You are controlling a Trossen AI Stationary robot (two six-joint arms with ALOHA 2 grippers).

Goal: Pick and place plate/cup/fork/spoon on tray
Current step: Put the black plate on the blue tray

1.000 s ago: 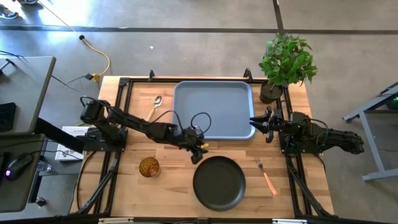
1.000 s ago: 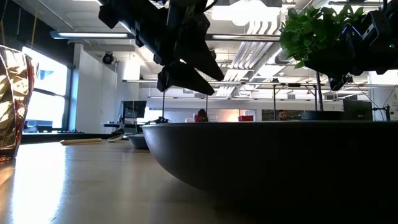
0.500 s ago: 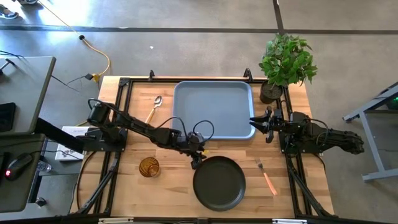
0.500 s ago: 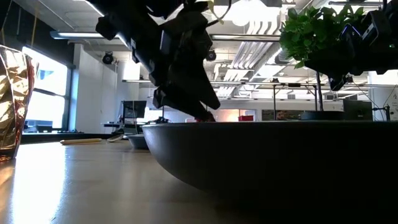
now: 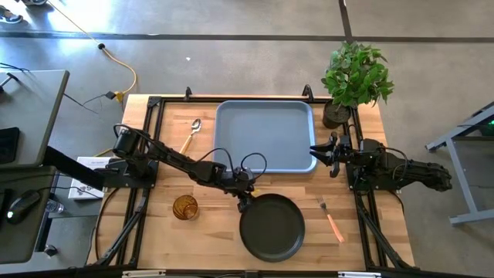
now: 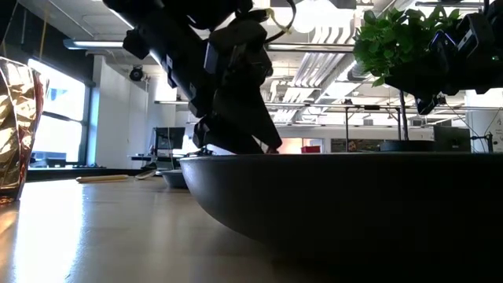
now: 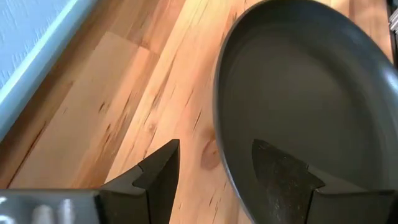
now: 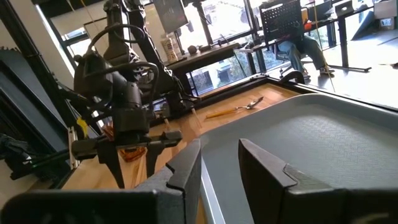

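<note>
1. The left gripper [image 5: 244, 202] has its fingers spread, straddling the rim of the plate [image 5: 272, 226]: one finger inside the dish, one outside over the table [image 7: 155, 93].
2. To grip well, it should likely sink until the rim sits deep between the pads, then close squarely.
3. The tray [image 5: 265, 137] lies just behind the gripper.
4. The right gripper [image 5: 316, 151] waits, slightly parted, at the tray's edge.

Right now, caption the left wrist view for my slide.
Left gripper open, fingers straddling the plate's rim, with the tray edge beside.
</note>
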